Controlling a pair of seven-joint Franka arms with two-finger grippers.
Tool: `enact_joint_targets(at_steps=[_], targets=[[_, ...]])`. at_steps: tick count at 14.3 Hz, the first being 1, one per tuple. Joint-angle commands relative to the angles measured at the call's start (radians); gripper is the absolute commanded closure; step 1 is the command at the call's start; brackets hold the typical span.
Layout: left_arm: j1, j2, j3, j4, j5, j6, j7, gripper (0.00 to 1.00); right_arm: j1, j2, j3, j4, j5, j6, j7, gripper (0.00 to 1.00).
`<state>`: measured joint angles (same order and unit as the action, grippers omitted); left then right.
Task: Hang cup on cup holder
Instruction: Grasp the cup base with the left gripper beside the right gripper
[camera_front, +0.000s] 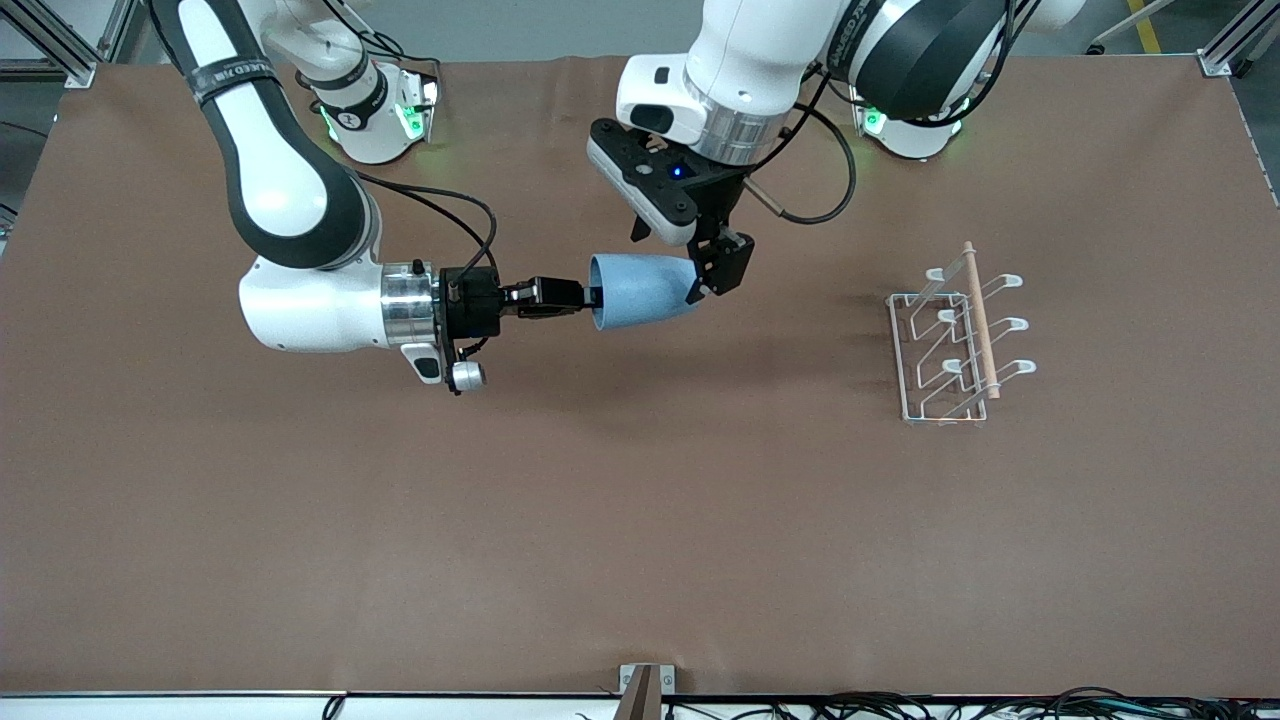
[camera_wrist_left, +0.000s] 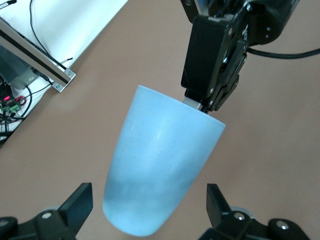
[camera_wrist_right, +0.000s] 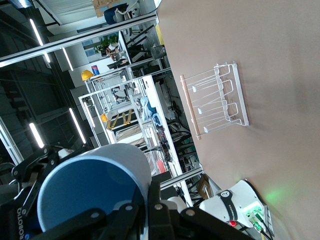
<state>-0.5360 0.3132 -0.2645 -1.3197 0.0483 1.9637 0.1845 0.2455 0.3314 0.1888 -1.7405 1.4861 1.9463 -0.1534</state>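
Light blue, handleless plastic cup (camera_front: 640, 291) lies sideways in the air above the brown table (camera_front: 600, 520), its rim pinched by the right gripper (camera_front: 590, 296). Spread open, the left gripper (camera_front: 700, 285) brackets its base. White wire cup holder (camera_front: 950, 345) stands toward the left arm's end.

The cup (camera_front: 640, 291) is plain, matte light blue, with no pattern. The cup holder (camera_front: 952, 345) is white wire with a pale wooden rod (camera_front: 980, 320) along its top, and the desk (camera_front: 640, 520) is an even brown. Both the right claw (camera_front: 592, 296) and the left claw (camera_front: 700, 285) are black, on white arms with black and silver sections.
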Motion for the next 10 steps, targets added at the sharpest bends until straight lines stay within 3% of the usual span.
enact_joint_targets(at_steps=[1, 4, 5, 9, 10], targets=[[-0.009, 0.027, -0.002, 0.025, 0.048, -0.003, 0.033, 0.00, 0.005, 0.001, -0.002, 0.006, 0.028, -0.017, 0.000, 0.98], [-0.021, 0.047, -0.002, 0.025, 0.061, -0.003, 0.041, 0.01, 0.014, 0.001, -0.002, 0.003, 0.028, -0.017, 0.003, 0.98], [-0.021, 0.053, -0.002, 0.027, 0.061, -0.003, 0.041, 0.07, 0.014, 0.001, -0.003, 0.001, 0.028, -0.017, 0.003, 0.98], [-0.021, 0.053, -0.002, 0.025, 0.062, -0.003, 0.052, 0.71, 0.014, 0.001, -0.003, 0.001, 0.028, -0.018, 0.005, 0.97], [-0.018, 0.053, -0.001, 0.025, 0.067, -0.003, 0.074, 0.79, 0.014, 0.001, -0.003, 0.001, 0.028, -0.018, 0.005, 0.97]])
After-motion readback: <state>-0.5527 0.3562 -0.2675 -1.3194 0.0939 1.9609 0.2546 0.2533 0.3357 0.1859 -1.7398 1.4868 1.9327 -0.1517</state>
